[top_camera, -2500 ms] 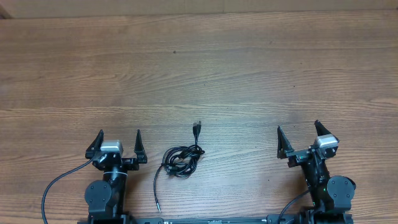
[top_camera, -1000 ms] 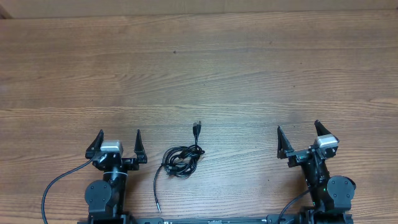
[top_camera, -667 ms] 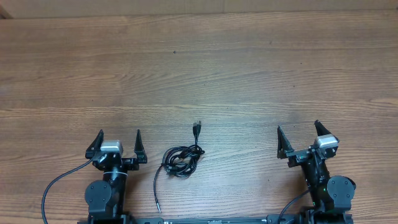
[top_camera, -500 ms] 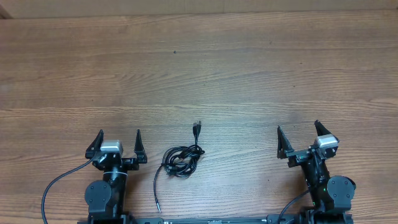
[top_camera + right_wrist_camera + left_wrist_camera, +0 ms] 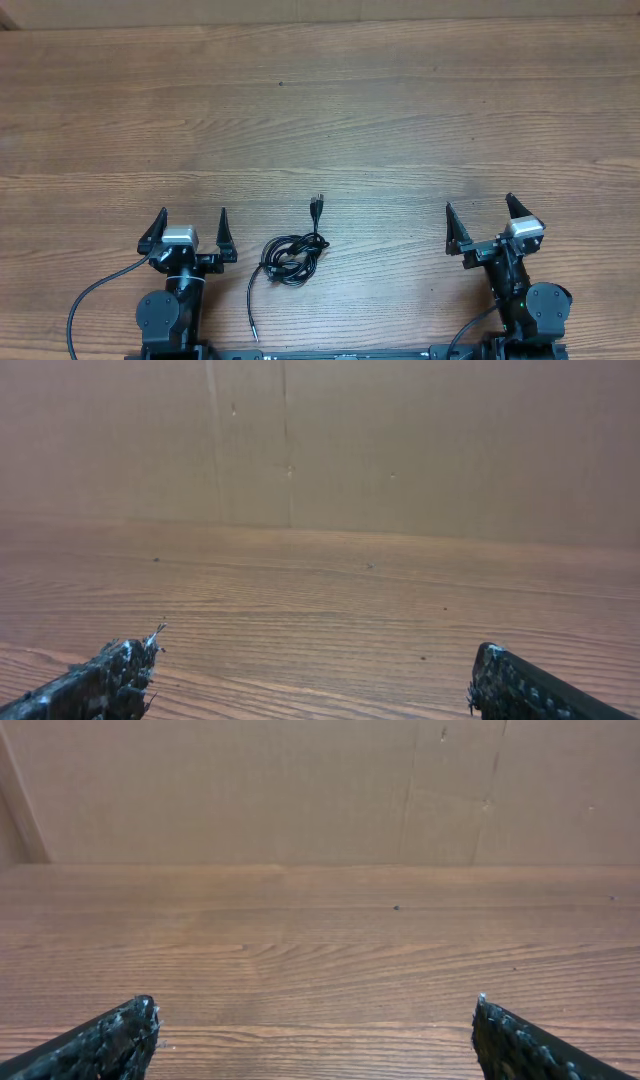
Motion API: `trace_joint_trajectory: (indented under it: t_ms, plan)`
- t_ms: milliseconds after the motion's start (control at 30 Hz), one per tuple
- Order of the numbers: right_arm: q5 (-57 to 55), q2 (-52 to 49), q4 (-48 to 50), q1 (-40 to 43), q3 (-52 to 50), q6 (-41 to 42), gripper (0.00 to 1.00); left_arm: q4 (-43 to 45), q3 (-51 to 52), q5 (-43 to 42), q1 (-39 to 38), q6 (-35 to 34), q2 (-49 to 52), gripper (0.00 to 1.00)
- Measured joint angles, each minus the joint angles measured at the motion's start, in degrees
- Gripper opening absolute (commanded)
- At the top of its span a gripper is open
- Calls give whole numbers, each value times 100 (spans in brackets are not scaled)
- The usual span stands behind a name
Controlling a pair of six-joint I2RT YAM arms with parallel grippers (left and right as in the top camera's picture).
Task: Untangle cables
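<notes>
cables (image 5: pixel 292 258) lie on the wood counter (image 5: pixel 400 110) as one small black coiled bundle, loops crossing over each other. one strand runs out of the bundle's far side & ends in a small plug (image 5: pixel 317 205) just beyond the coil. a loose tail (image 5: pixel 250 300) leaves the bundle's left side, curves back toward the arm bases & ends in a thin tip, flat on the wood.

left hand (image 5: pixel 191 220) sits just left of the bundle, not touching it, fingers spread wide w/ nothing btw them. right hand (image 5: pixel 479 208) is well apart from the bundle on its right side, also spread wide & holding nothing. both hands are about level w/ the bundle, tips pointing the same way as the plug end, toward the far side of the counter.

left wrist cam: two dark, rough-looking fingertips (image 5: pixel 118 1042) poke in at the bottom corners, only bare wood grain btw them. right wrist cam: same pic, fingertips (image 5: pixel 100 685) in the bottom corners, only counter btw. a brown cardboard wall (image 5: pixel 300 790) stands at the counter's far edge, well beyond the bundle's plug end, w/ a couple of vertical seams in it.
</notes>
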State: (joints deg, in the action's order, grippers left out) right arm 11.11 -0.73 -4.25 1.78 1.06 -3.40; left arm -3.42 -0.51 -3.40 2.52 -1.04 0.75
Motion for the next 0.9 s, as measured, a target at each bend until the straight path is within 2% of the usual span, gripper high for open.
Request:
trace_joint_trajectory:
  t_ms: [367,900]
  plan:
    - [0,0,0,0,0,0,100,-546,-201,-2,0,-2,0,100]
    - [0,0,4,0,0,0,100,-1335,-640,-452,0,-2,0,100]
